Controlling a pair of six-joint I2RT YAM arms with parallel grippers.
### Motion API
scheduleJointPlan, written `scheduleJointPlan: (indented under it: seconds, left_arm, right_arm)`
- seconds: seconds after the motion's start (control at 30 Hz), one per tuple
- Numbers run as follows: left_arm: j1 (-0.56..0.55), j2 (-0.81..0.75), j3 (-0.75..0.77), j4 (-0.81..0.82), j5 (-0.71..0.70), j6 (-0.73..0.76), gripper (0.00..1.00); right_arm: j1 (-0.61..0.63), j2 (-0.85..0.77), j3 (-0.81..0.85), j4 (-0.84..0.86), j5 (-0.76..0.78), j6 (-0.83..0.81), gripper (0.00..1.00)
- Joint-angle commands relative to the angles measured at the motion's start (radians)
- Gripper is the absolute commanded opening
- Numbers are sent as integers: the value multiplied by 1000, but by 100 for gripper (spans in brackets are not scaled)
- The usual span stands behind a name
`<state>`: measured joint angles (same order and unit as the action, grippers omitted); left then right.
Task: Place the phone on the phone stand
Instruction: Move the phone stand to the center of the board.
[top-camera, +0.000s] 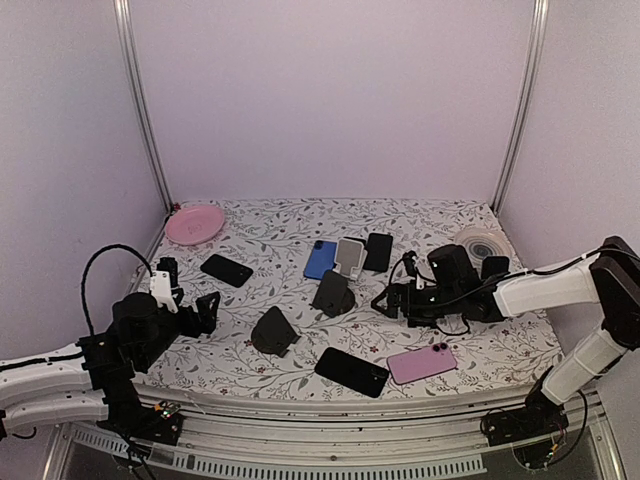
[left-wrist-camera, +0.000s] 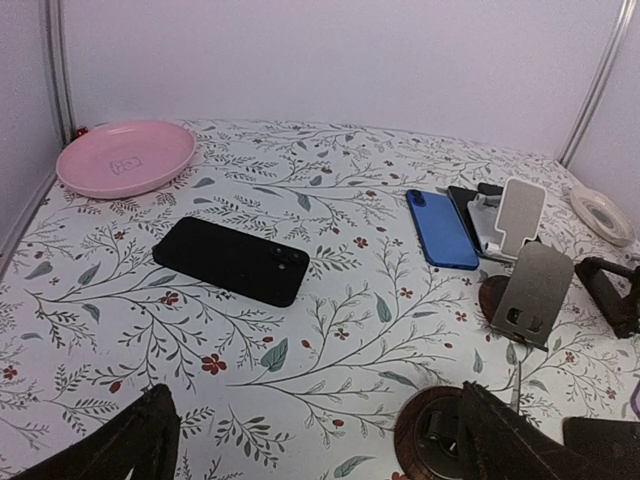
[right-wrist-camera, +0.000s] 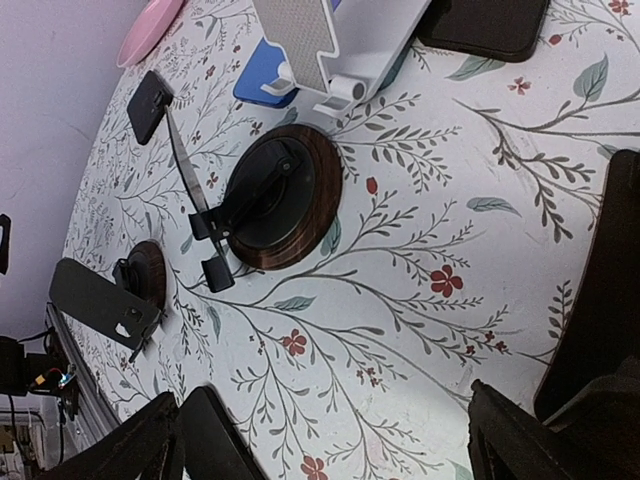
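Observation:
Several phones lie flat on the flowered cloth: a black phone (top-camera: 225, 269) (left-wrist-camera: 232, 260) at the left, a blue phone (top-camera: 320, 259) (left-wrist-camera: 441, 228), a black one (top-camera: 378, 252) at the back, another black one (top-camera: 352, 371) and a pink phone (top-camera: 421, 363) near the front. A white phone stand (top-camera: 349, 256) (right-wrist-camera: 320, 45) and two dark stands on round bases (top-camera: 333, 293) (top-camera: 272, 331) (right-wrist-camera: 275, 200) stand mid-table, all bare. My left gripper (top-camera: 203, 312) (left-wrist-camera: 320, 450) is open over the cloth, short of the left black phone. My right gripper (top-camera: 392, 300) (right-wrist-camera: 330, 445) is open and faces the dark stand.
A pink plate (top-camera: 195, 223) (left-wrist-camera: 125, 158) sits in the back left corner. A white plate lies at the back right. White walls and metal posts close in the table on three sides.

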<state>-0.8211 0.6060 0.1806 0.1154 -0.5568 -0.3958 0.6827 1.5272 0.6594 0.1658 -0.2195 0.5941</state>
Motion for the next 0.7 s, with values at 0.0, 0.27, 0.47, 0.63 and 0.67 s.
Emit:
scheduleJointPlan:
  seconds: [0.0, 0.27, 0.47, 0.63, 0.67]
  left_arm:
    - [15, -12, 10, 18, 6, 3, 97]
    - [14, -15, 10, 17, 5, 4, 97]
    - [15, -18, 9, 18, 4, 3, 97]
    - [14, -14, 8, 18, 5, 3, 97]
    - [16, -13, 8, 18, 4, 3, 97]
  right_arm:
    - [2, 12, 31, -11, 118, 32, 99]
    - [-43, 3, 39, -68, 172, 22, 100]
    - [-49, -18, 36, -115, 198, 4, 99]
    - [-49, -35, 18, -138, 187, 6, 99]
    - [-49, -35, 14, -138, 171, 6, 99]
